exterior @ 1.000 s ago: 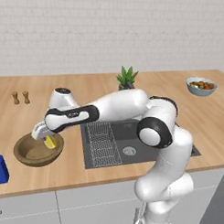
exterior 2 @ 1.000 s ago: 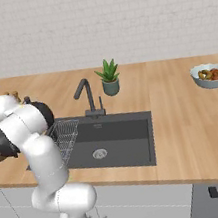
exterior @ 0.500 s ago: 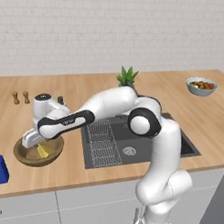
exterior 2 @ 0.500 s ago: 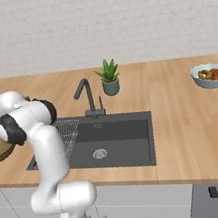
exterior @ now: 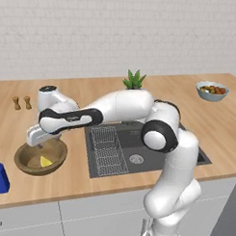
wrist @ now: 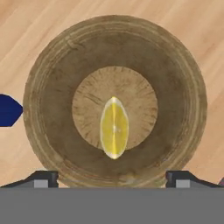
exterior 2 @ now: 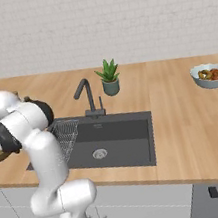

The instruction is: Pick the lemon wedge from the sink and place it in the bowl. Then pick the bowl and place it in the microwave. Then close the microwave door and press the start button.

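So, current state:
lemon wedge point(wrist: 114, 127): one — lying on the flat bottom of the bowl point(wrist: 52, 87), free of the fingers
bowl: one brown wooden one, on the counter point(exterior: 68, 87) left of the sink point(exterior: 137, 159)
gripper point(wrist: 112, 179): above the bowl, jaws spread wide, nothing in them (both tips sit over the near rim)
sink: one basin, wire rack point(exterior: 107, 147) inside
extras: one fruit bowl point(exterior: 212, 90), one potted plant point(exterior: 134, 80), one blue carton point(exterior: 0, 177) — two small shakers point(exterior: 21, 102) at the back

Yellow lemon wedge point(wrist: 114, 127) flat in wooden bowl point(wrist: 52, 87)
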You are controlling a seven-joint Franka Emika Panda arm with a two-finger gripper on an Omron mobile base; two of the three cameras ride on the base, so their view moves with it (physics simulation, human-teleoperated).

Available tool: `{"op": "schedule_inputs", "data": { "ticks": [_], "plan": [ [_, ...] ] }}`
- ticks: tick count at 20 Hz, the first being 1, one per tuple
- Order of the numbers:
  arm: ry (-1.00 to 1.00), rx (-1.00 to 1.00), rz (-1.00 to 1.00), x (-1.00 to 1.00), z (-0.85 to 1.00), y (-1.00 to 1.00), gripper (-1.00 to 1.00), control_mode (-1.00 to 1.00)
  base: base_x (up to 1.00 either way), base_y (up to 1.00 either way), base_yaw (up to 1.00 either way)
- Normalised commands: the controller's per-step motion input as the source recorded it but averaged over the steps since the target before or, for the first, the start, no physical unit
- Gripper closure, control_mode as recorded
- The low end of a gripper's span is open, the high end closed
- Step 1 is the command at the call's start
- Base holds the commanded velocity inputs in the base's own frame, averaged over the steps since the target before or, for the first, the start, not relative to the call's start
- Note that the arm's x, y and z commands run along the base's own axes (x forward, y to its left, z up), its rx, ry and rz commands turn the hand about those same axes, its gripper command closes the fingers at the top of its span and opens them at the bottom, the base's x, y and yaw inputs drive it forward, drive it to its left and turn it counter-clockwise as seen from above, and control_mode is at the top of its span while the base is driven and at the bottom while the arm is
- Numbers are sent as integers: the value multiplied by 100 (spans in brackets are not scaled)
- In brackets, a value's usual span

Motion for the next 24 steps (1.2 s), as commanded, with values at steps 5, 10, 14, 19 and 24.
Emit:
{"op": "schedule_inputs", "data": {
  "ticks": [5, 10, 14, 19, 24],
  "plan": [
    [19, 23, -21, -16, -29, -95, -100, -100, 0, 0, 0],
    [11, 14, -25, 7, -26, -34, -100, -100, 0, 0, 0],
    [6, 0, -18, 66, -17, 28, -100, -100, 0, 0, 0],
    [6, 0, -11, 57, -15, 48, -100, -100, 0, 0, 0],
    [17, 0, -3, 37, -48, 30, -100, -100, 0, 0, 0]
  ]
}}
